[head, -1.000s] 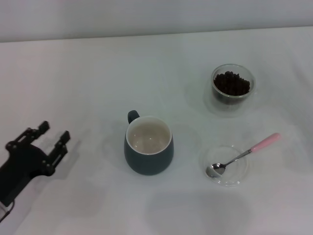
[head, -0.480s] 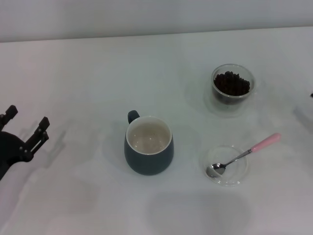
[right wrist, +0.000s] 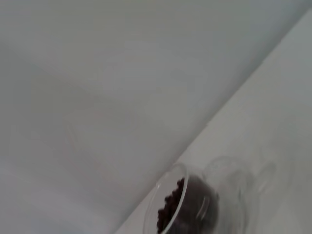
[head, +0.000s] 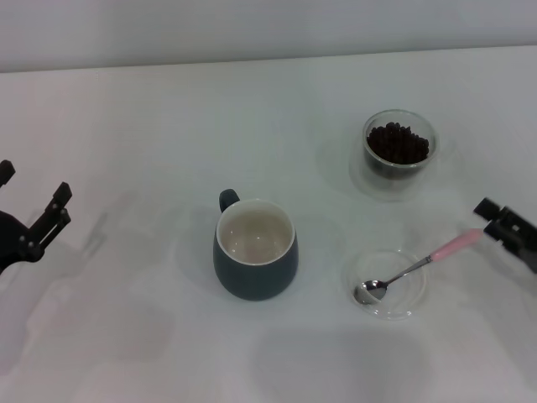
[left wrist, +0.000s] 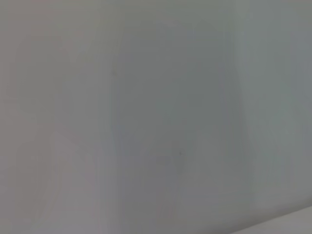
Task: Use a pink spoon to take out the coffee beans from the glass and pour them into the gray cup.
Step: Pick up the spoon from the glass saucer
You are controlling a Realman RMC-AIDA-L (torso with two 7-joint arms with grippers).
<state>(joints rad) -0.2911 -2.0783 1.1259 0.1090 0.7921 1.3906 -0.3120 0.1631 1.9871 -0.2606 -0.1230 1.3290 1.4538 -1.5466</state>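
The pink spoon (head: pixel 419 264) lies with its metal bowl in a flat clear saucer (head: pixel 411 298) and its pink handle pointing to the right. The glass (head: pixel 399 172) with coffee beans (head: pixel 399 143) stands behind it; it also shows in the right wrist view (right wrist: pixel 195 204), with the beans (right wrist: pixel 168 212) in it. The gray cup (head: pixel 255 273) stands in the middle, empty, handle toward the back left. My right gripper (head: pixel 503 225) is at the right edge, just right of the spoon's handle tip. My left gripper (head: pixel 33 191) is open and empty at the far left edge.
The white table (head: pixel 168 126) runs back to a pale wall. The left wrist view shows only a plain grey surface.
My left gripper has drawn back to the left edge. My right gripper has come into view from the right, up to the spoon's handle. Spoon, glass and cup have not moved.
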